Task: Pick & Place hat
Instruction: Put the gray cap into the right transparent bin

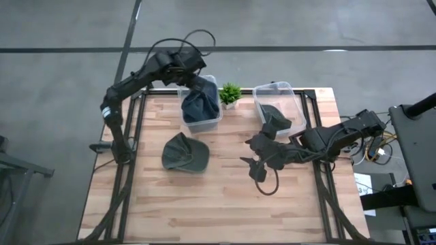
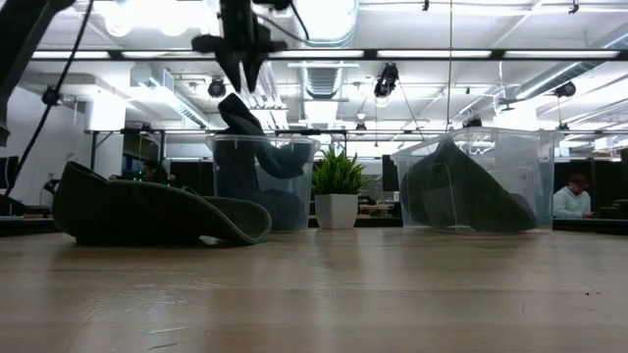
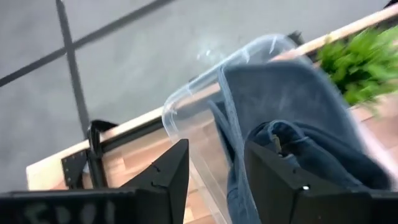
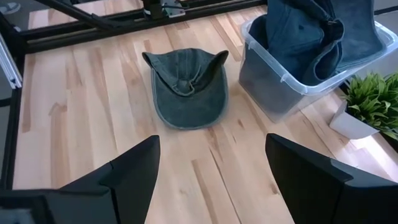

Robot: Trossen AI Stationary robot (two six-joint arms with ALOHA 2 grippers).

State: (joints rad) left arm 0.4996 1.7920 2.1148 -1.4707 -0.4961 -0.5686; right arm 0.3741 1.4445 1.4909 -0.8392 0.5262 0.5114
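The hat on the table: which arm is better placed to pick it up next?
Probably right. The right gripper is open, high and facing the hat; the left gripper is over the bin.

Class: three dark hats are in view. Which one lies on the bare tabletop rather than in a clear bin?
The hat on the table, in front of the left bin. The other two sit inside clear bins: one in that left bin, one in the right bin.

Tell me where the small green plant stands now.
The small green plant stands at the table's far edge in the high view, between the left bin and the right bin.
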